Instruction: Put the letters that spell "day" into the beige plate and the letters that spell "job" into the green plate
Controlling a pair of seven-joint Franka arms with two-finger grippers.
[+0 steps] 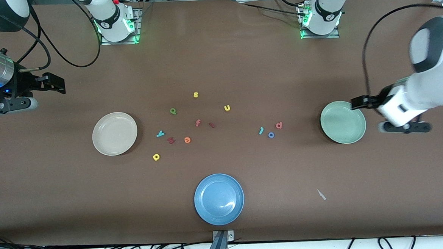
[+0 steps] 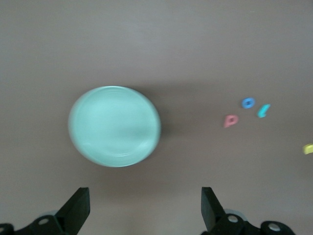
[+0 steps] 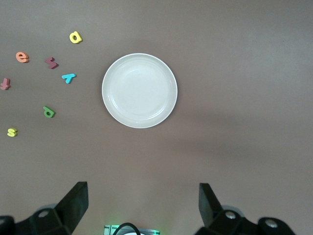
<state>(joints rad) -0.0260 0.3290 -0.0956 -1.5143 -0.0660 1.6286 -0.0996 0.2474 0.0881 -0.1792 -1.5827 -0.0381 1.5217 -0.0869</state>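
Note:
The beige plate (image 1: 114,133) (image 3: 140,90) lies toward the right arm's end, the green plate (image 1: 343,122) (image 2: 115,126) toward the left arm's end. Beside the beige plate lie a teal "y" (image 1: 160,134) (image 3: 69,77), a yellow round-bowled letter (image 1: 156,156) (image 3: 75,37) and a green round-bowled letter (image 1: 173,111) (image 3: 48,112). A teal "j" (image 1: 261,130) (image 2: 263,110), a blue "o" (image 1: 271,135) (image 2: 248,103) and a salmon letter (image 1: 278,125) (image 2: 230,120) sit beside the green plate. My left gripper (image 1: 395,113) (image 2: 145,210) hangs open and empty beside the green plate. My right gripper (image 1: 6,98) (image 3: 143,208) is open and empty beside the beige plate.
A blue plate (image 1: 219,199) sits near the table's front edge. Spare letters lie mid-table: yellow "s" (image 1: 195,94), yellow "u" (image 1: 227,108), red "f" (image 1: 198,122), orange "e" (image 1: 187,140), two dark red pieces (image 1: 170,140). A white scrap (image 1: 321,194) lies nearer the front camera than the green plate.

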